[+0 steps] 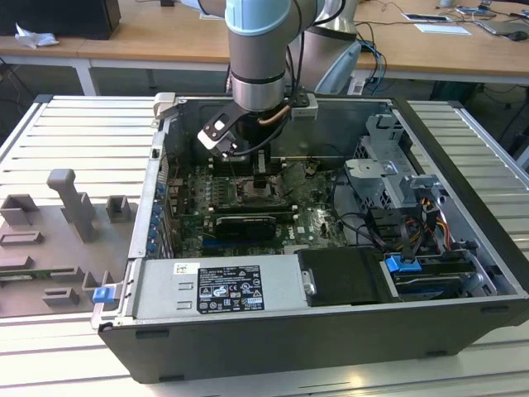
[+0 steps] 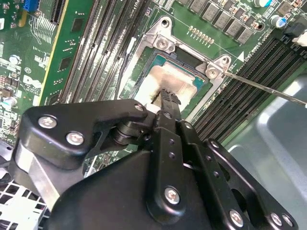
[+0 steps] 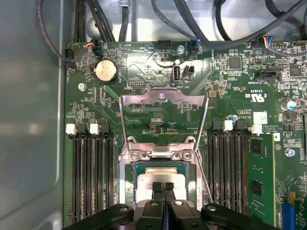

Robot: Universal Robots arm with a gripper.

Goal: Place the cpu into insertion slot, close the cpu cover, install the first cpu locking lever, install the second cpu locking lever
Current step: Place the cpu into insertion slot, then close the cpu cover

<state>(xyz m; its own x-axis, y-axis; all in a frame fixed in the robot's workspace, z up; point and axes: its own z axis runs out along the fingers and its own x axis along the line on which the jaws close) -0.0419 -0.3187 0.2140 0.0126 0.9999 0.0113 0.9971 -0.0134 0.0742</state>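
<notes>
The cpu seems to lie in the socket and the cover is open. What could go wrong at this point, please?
1. The gripper, jaws together, sits right at the cpu. Pressing or sliding might shift it in the insertion slot.
2. The cpu cover stands open. If the cpu is not seated flat, closing may jam.
3. A thin locking lever runs close beside the gripper and could get caught.

Robotics lab: open computer case (image 1: 289,351) on slatted metal bench (image 1: 83,132), cluttered desks (image 1: 165,37) behind
</notes>
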